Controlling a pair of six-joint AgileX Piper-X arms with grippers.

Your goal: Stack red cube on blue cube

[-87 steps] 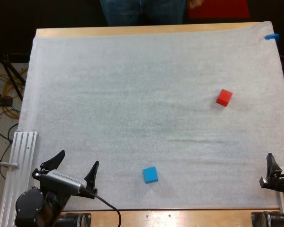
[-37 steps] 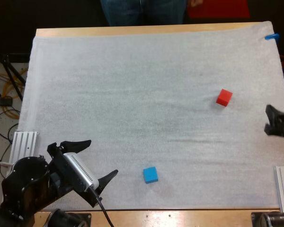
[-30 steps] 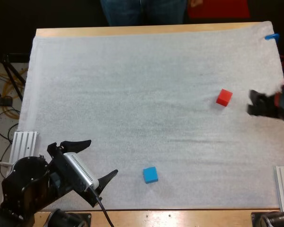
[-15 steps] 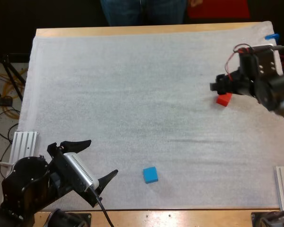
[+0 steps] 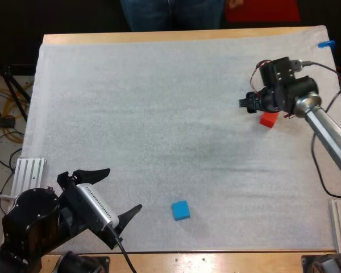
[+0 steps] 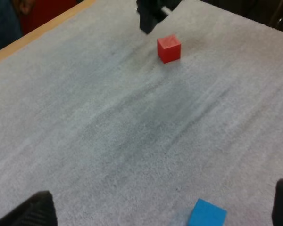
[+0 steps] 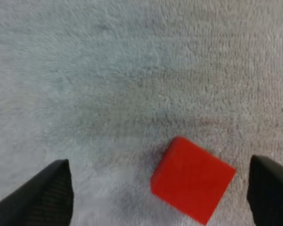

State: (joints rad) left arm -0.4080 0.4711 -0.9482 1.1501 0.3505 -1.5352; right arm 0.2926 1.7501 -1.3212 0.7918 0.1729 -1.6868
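At the table's near left corner, the left claw (image 5: 122,189) hangs high over the white mat (image 5: 159,114), its two black fingers spread wide and holding nothing. It points across the mat toward the right edge. In the left wrist view both fingertips (image 6: 35,212) stand far apart over bare mat, with the blue cube lying between them and closer to one.

The blue cube (image 5: 181,210) sits flat on the mat close to the table's near edge, about midway along it. It lies near the left claw but clear of it.

A person's legs (image 5: 170,14) stand beyond the far edge of the table (image 5: 159,36), about midway along it.

The red cube (image 5: 268,120) lies on the mat in the far half of the table, toward the right edge and well apart from the blue cube. It is turned somewhat askew to the table's edges.

The right claw (image 5: 251,106) is at the red cube, reached in from the right edge with its arm slanting across the mat. In the right wrist view its fingers are spread wide, and the red cube lies on the mat between them. The cube touches neither finger and is closer to one than to the other. From the left wrist view the right claw shows as a dark shape just beside the red cube, on its far side.
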